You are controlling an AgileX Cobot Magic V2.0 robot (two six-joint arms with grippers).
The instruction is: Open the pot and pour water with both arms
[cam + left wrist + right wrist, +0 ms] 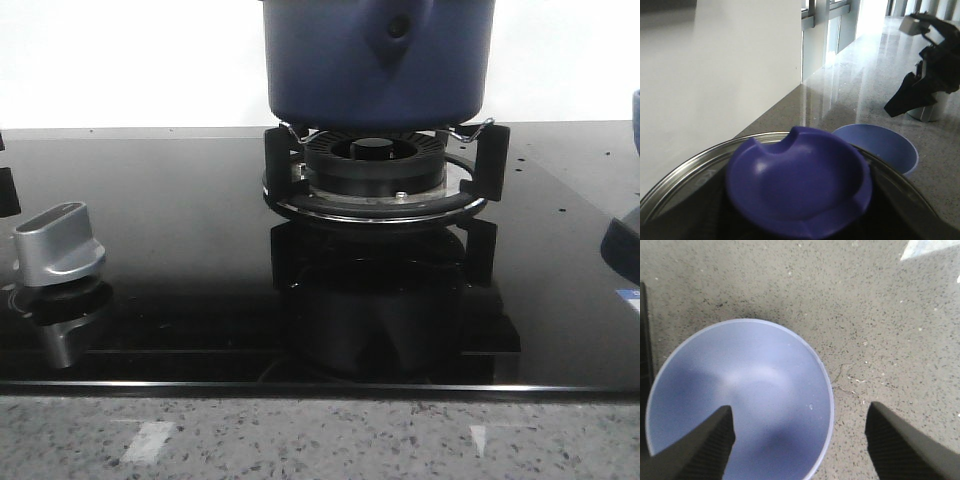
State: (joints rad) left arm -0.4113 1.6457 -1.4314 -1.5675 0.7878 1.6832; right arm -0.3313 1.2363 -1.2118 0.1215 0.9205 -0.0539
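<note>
both wrist views share bowl (740, 400).

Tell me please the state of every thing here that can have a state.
pot, upright on the burner supports; its top is out of the front view.
lid, on or lifted, cannot tell.
burner, no flame visible.
bowl, upright, empty.
right gripper, open above the bowl.
stove knob, setting unreadable.

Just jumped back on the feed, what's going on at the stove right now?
The dark blue pot sits on the gas burner of the black cooktop. The left wrist camera hangs close above its lid, whose blue knob fills the view; that end effector's fingers show, blurred, on both sides of the knob. The right end effector is open, straddling the rim of the empty light-blue bowl on the counter.
</note>
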